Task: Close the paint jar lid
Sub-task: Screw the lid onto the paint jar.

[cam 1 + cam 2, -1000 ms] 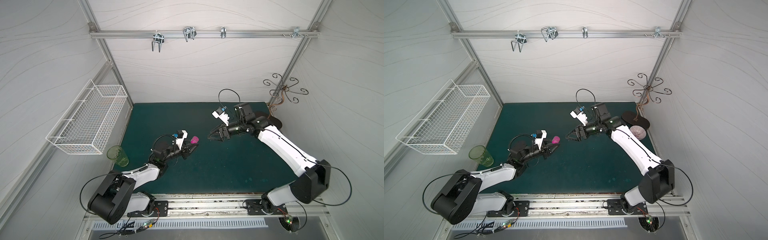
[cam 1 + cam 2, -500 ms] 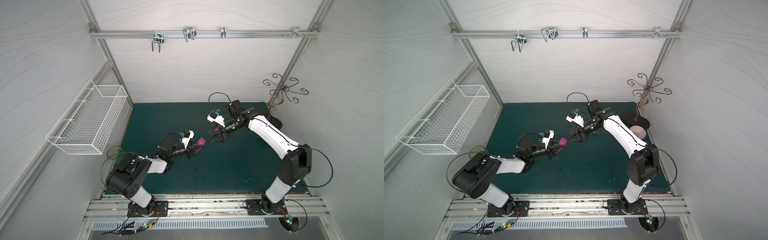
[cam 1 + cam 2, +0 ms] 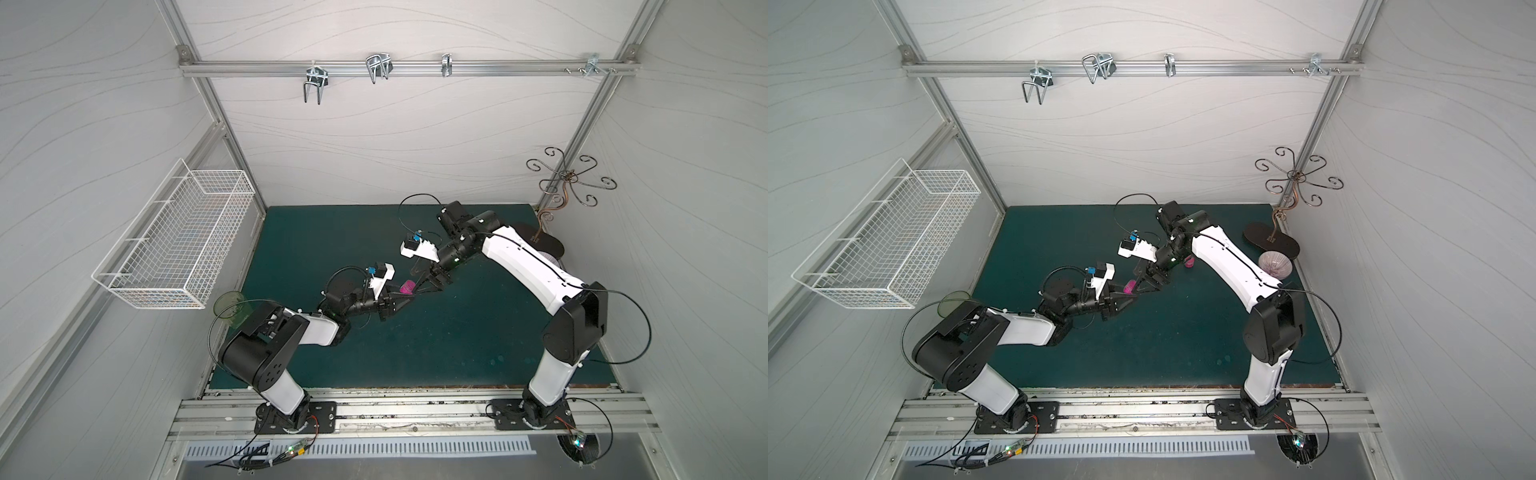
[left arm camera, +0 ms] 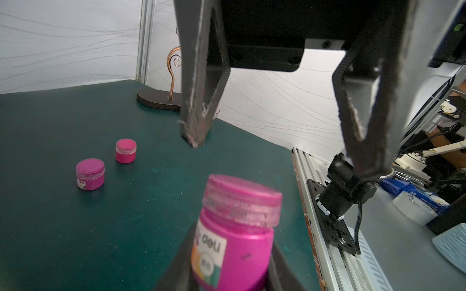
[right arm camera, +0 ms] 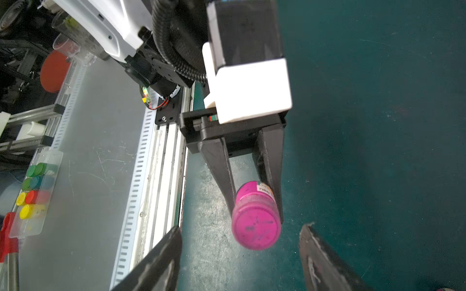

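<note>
My left gripper (image 3: 409, 296) is shut on the body of a magenta paint jar (image 4: 234, 241) and holds it off the green mat, tilted toward the right arm. Its translucent pink lid (image 4: 242, 201) sits on the jar's neck, slightly askew. In both top views the jar (image 3: 1129, 286) hangs between the two arms near the middle of the mat. My right gripper (image 4: 280, 158) faces the lid (image 5: 256, 226) head-on. It is open, its fingers wider apart than the lid and a short way from it, touching nothing.
Two small magenta jars (image 4: 90, 173) (image 4: 126, 150) stand on the mat beyond the held one. A metal scroll stand (image 3: 1271, 245) and a bowl (image 3: 1275, 266) sit at the back right. A green cup (image 3: 230, 309) and a wire basket (image 3: 178, 241) are at the left edge.
The left arm has carried the jar to the right and slightly toward the front. The right gripper has swung in toward the lid and its jaws have narrowed a little.
</note>
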Action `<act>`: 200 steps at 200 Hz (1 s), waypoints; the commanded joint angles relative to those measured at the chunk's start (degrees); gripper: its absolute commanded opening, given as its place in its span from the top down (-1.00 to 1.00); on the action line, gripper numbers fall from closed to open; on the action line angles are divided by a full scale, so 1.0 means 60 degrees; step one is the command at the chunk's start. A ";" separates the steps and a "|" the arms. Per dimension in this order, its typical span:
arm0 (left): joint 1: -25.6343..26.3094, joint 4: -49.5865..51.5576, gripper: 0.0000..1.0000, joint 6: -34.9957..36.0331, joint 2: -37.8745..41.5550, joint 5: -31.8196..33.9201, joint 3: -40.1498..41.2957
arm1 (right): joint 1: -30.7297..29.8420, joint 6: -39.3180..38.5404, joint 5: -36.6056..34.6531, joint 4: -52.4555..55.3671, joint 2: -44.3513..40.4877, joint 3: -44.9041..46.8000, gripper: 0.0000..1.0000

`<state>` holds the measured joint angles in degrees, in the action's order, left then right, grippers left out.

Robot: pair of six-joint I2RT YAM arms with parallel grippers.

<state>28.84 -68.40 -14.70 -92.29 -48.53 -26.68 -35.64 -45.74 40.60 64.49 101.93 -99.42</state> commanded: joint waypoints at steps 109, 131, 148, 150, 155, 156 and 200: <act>0.0057 -0.0482 0.87 0.0164 0.0246 -0.0217 -0.0388 | -0.0447 0.0079 -0.0481 -0.0322 0.0450 0.0031 -0.18; 0.0057 -0.0421 0.86 0.0201 0.0274 -0.0180 -0.0388 | -0.0461 0.0119 -0.0317 -0.0260 0.0512 0.0066 0.03; 0.0057 -0.0347 0.86 0.0223 0.0303 -0.0173 -0.0403 | -0.0511 0.0122 -0.0266 -0.0215 0.0527 0.0130 0.09; 0.0057 -0.0337 0.86 0.0223 0.0300 -0.0173 -0.0403 | -0.0511 0.0133 -0.0263 -0.0205 0.0530 0.0133 0.11; 0.0057 -0.0320 0.86 0.0223 0.0306 -0.0173 -0.0416 | -0.0516 0.0158 -0.0287 -0.0202 0.0535 0.0150 0.15; 0.0057 -0.0319 0.86 0.0223 0.0307 -0.0166 -0.0417 | -0.0511 0.0162 -0.0290 -0.0202 0.0533 0.0149 0.15; 0.0071 -0.0133 0.86 0.0375 0.0407 0.0098 -0.0460 | -0.0667 0.1484 -0.0458 -0.0357 0.0697 0.0075 0.49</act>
<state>28.95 -66.00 -13.96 -91.37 -48.71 -27.09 -38.35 -43.35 37.45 62.06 104.60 -99.09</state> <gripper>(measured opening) 0.330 0.354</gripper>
